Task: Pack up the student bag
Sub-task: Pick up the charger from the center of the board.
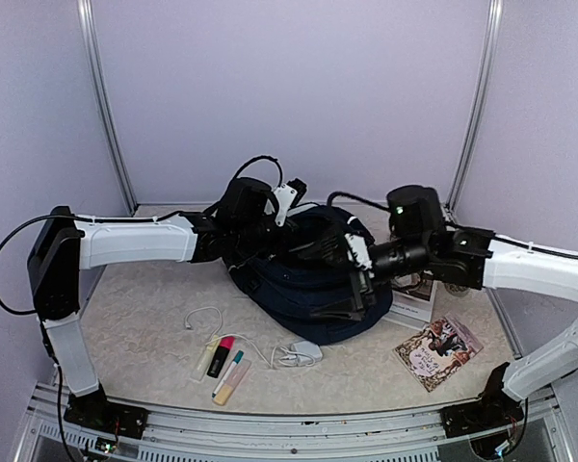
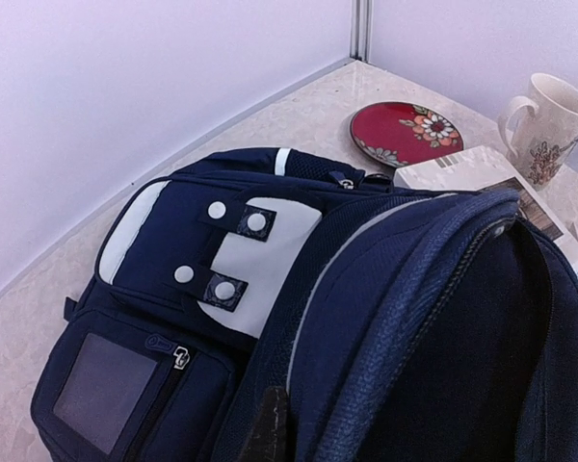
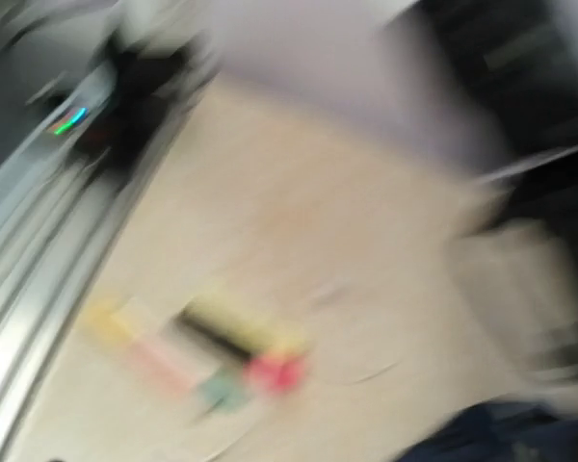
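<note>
Soft navy fabric student bag slumped mid-way across the speckled tabletop, white patches studded with round snaps.
Thick piped rim pinched between left fingers; right fingers spread over the rounded front. Glossy red plate and ceramic mug beyond.

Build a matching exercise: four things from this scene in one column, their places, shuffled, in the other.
1. dark navy fabric backpack
2. red round patterned plate
3. bundle of coloured highlighter pens
4. small floral-covered book

A. front right
B. beyond the backpack, towards the back corner
C. middle
D. front left

Pairs: 1-C, 2-B, 3-D, 4-A
</note>
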Action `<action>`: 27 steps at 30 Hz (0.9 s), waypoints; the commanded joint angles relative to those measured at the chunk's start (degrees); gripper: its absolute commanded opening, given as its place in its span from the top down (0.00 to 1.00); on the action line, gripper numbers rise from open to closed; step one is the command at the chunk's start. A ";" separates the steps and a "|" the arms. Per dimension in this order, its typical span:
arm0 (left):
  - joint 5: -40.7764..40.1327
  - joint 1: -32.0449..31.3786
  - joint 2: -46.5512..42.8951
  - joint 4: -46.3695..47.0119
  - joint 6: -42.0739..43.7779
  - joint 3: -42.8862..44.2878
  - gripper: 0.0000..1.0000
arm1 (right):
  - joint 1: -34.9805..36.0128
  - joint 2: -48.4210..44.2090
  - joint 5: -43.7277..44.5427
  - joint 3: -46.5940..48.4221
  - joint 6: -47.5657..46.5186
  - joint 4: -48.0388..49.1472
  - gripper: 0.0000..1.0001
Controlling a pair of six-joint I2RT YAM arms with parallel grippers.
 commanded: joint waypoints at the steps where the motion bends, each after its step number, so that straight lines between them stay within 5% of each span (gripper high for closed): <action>1: 2.48 1.36 -2.02 5.19 -1.17 1.58 1.00 | 4.53 10.52 4.99 3.57 -6.47 -15.94 0.03; 19: 3.96 2.15 -3.12 5.58 -0.36 0.08 1.00 | 10.74 37.01 29.72 14.92 -13.42 -30.08 0.04; 27: 4.36 2.15 -2.84 5.67 0.01 0.23 1.00 | 10.78 39.74 33.23 15.62 -12.53 -30.39 0.19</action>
